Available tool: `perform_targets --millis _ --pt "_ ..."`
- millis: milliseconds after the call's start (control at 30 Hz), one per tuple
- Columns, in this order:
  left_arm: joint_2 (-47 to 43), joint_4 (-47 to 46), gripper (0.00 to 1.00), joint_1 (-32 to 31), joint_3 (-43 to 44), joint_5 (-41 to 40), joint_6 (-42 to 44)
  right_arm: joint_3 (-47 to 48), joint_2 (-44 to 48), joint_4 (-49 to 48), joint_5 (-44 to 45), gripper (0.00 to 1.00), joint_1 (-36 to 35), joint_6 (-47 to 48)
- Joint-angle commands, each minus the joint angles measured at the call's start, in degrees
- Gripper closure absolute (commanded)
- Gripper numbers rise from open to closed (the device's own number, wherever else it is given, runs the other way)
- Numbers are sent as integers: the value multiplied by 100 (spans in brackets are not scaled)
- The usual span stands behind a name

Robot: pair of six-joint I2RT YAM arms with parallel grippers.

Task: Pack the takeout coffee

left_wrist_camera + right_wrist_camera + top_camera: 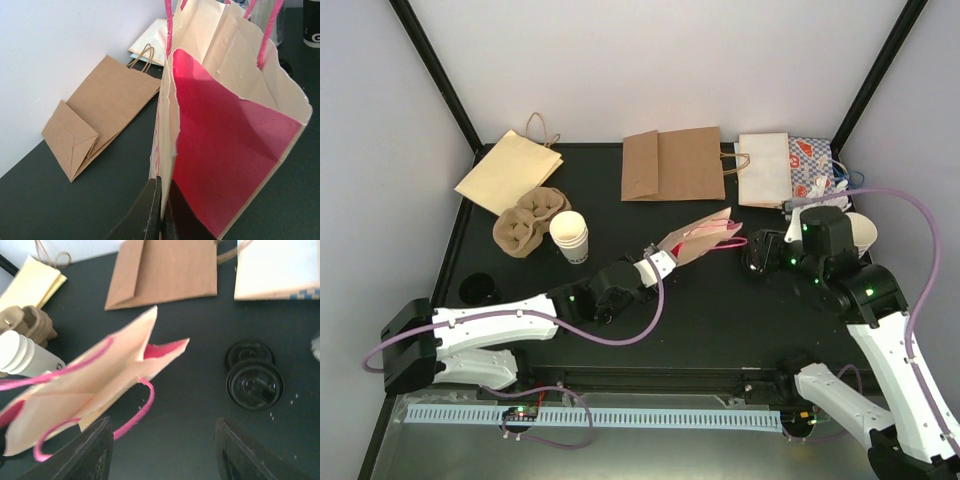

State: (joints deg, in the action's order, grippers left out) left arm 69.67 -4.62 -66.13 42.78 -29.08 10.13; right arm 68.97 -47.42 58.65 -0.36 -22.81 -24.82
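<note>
My left gripper [658, 266] is shut on the bottom edge of a pink paper bag [702, 236] with a cream inside and pink handles. It holds the bag tilted, mouth toward the right; in the left wrist view the jaws [164, 216] pinch the bag's wall [225, 150]. My right gripper [757, 252] is open and empty just right of the bag's mouth; in the right wrist view [162, 455] a pink handle [135, 415] lies by its left finger. The takeout coffee cup [863, 236] stands at the far right, partly hidden behind my right arm.
Black lids [252, 380] lie right of the bag's mouth. A stack of nested cream cups [570, 238] and a pulp cup carrier [525, 220] stand at the left. Flat bags lie along the back: tan [510, 170], brown [672, 163], white [765, 168], patterned [815, 165].
</note>
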Motion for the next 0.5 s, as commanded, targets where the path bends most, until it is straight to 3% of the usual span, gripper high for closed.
perform_targets --millis 0,100,233,467 --pt "-188 74 99 -32 -56 57 -184 -434 230 -121 -266 40 -21 -487" --pt "-246 88 98 -32 -107 79 -215 -538 255 -145 -583 27 -31 -777" --pt "-317 95 98 -29 -176 93 -252 -499 312 -106 -610 26 -26 -1284" --pt "-399 80 99 -31 -239 191 -308 -505 411 335 250 26 -29 -2118"
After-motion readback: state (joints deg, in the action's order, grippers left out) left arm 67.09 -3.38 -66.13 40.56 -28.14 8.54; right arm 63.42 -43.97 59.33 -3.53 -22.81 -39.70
